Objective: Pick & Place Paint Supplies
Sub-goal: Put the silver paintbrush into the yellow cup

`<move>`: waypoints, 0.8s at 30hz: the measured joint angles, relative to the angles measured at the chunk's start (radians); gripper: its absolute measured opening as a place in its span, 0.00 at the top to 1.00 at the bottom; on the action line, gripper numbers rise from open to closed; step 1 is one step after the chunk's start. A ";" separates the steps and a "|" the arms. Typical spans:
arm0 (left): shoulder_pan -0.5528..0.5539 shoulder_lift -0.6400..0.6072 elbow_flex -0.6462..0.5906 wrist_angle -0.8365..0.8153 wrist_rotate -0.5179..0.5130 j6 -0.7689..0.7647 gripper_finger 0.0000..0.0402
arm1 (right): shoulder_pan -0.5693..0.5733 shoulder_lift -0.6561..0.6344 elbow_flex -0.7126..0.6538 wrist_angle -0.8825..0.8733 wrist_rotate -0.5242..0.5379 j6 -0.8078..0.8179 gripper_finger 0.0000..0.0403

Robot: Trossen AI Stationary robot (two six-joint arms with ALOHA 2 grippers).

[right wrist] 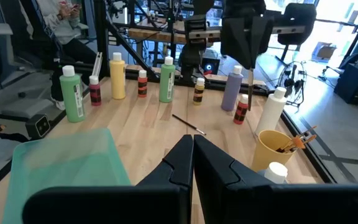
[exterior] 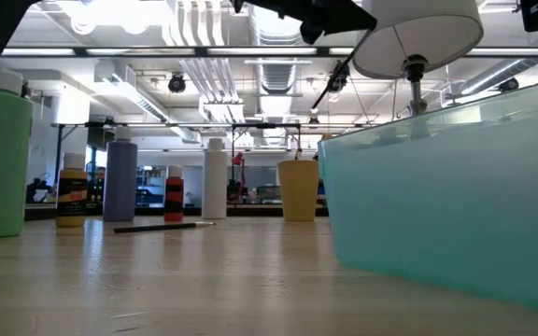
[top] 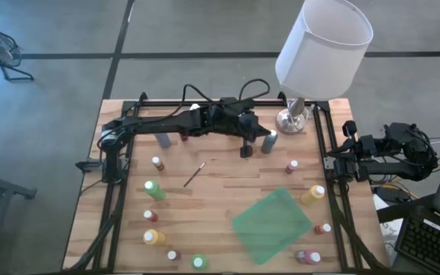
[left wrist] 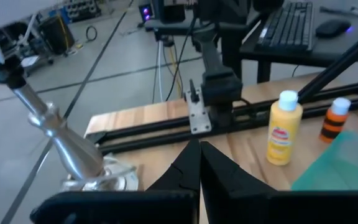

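While the left claw (top: 245,151) hung shut and empty by the lamp (top: 323,42), bottles (top: 153,190) ringed the table (top: 220,198) — one careless sweep could topple them; right claw (top: 341,160) shut, parked.

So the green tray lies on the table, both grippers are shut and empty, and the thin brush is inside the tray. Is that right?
Not quite. The thin brush is not inside the green tray; it lies on the bare wood apart from it, as the high view shows. The rest holds: the left gripper and the right gripper are both shut and empty.
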 joint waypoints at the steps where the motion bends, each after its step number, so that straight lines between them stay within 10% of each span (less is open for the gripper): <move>1: 0.002 0.000 0.000 0.007 0.000 0.001 0.99 | 0.000 0.000 0.000 0.000 0.000 0.000 0.98; 24: 0.065 -0.114 -0.006 0.219 0.025 0.029 0.99 | 0.000 0.000 0.000 0.000 0.000 0.000 0.98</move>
